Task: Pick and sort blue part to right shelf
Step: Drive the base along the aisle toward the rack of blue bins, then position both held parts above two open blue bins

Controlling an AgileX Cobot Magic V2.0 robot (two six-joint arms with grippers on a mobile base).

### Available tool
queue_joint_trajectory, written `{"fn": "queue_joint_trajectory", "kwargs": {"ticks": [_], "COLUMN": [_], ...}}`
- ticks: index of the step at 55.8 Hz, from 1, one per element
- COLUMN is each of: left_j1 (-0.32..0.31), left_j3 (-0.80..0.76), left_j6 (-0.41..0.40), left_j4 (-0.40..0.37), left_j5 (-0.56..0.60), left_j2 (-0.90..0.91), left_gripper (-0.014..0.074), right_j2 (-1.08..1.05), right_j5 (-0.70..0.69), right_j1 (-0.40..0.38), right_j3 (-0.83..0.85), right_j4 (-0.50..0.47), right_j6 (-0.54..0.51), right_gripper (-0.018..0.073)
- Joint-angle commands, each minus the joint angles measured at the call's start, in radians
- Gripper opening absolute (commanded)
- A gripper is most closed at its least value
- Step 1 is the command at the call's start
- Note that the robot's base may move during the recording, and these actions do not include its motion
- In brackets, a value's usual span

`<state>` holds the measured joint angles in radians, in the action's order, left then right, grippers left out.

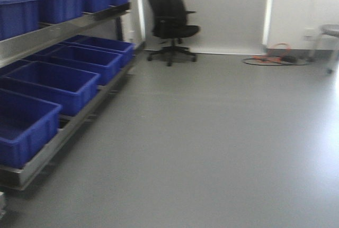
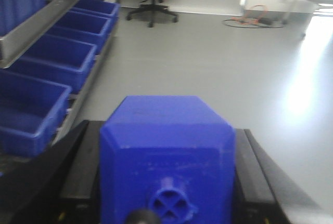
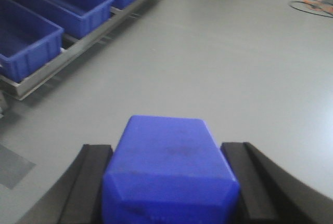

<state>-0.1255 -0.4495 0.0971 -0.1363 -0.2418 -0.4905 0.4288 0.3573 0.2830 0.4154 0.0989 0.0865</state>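
While we face down the room, the grey steel shelf rack [image 1: 37, 159] runs along the left of the front view, its front rail slanting from lower left towards upper middle, with large blue plastic bins [image 1: 58, 82] in rows on two levels. Right of that rail the pale grey floor [image 1: 222, 143] lies open across the middle and right of the frame. At the far wall we see a black office chair [image 1: 170, 21] at upper middle and an orange cable [image 1: 273, 53] coiled on the floor at upper right. In the left wrist view the left gripper [image 2: 166, 128] is clamped on a blue chamfered plastic block [image 2: 166, 167], which fills the gap between its black fingers [image 2: 83, 172] at bottom centre; a round cross-shaped boss shows on its near face. In the right wrist view the right gripper [image 3: 165, 148] likewise grips a second blue plastic block [image 3: 169, 177] at bottom centre; both blocks sit well apart from the bins at upper left.
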Motion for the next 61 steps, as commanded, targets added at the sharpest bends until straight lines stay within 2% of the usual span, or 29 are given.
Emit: {"fn": "queue_joint_trajectory", "kwargs": {"ticks": [1, 19, 61], "left_j1": [-0.006, -0.006, -0.006], "left_j3": [-0.029, -0.029, -0.029], "left_j6": [-0.004, -0.004, -0.004], "left_j4": [-0.006, -0.006, -0.006], "left_j5": [0.094, 0.094, 0.094], "left_j2": [-0.026, -0.09, -0.09], "left_gripper": [0.0295, 0.0295, 0.0295], "right_j2": [0.004, 0.004, 0.004], "right_j5": [-0.092, -0.092, -0.092], "right_j1": [-0.002, -0.002, -0.002], "right_j3": [0.032, 0.032, 0.032], "right_j4": [0.011, 0.011, 0.011], "right_j6": [-0.009, -0.009, -0.009], "right_gripper": [0.0238, 0.0238, 0.0238]}}
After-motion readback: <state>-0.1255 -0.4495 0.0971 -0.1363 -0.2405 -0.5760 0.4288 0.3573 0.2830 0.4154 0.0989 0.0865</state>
